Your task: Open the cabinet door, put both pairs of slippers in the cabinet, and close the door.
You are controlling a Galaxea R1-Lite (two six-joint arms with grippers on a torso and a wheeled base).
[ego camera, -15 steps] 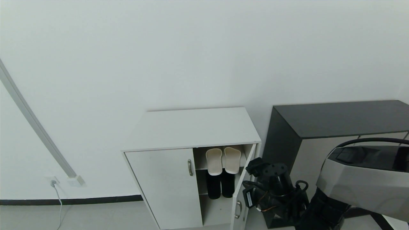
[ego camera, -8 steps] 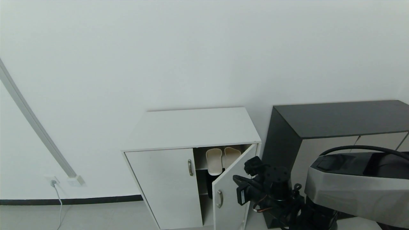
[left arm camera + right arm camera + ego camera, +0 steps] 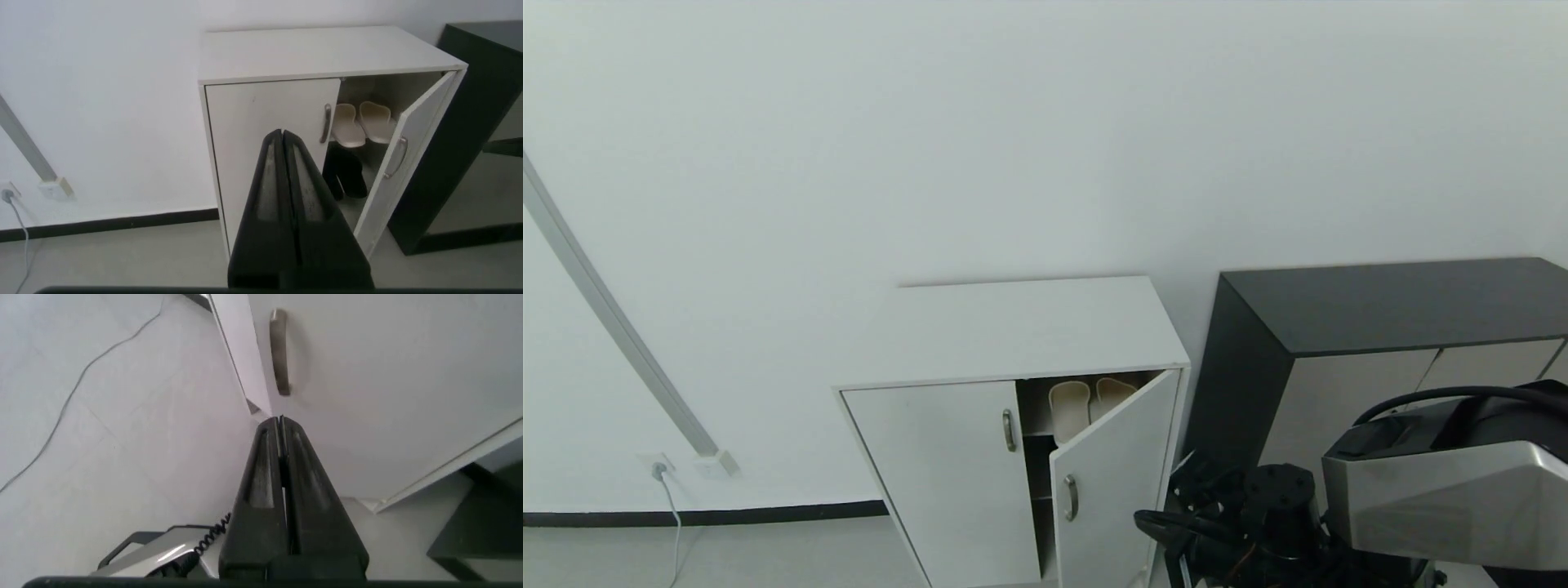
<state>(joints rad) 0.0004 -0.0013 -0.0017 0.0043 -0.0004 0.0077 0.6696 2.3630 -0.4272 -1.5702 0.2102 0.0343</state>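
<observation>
Inside the cabinet (image 3: 1021, 327) both slipper pairs are stowed: the beige pair (image 3: 1072, 406) lies flat on the upper shelf, smooth rounded ends outward, and the black pair (image 3: 344, 175) below. The right door (image 3: 1112, 482) is left ajar, not yet shut (closing appears to be all that remains). Flat matte white panels are seen, with a slim curved metal handle (image 3: 1071, 497). The right gripper (image 3: 281, 421) is held close to the door face, jaws closed on nothing. The left gripper (image 3: 282, 134), well back, is likewise closed. A dark bench (image 3: 1388, 304) stands beside.
</observation>
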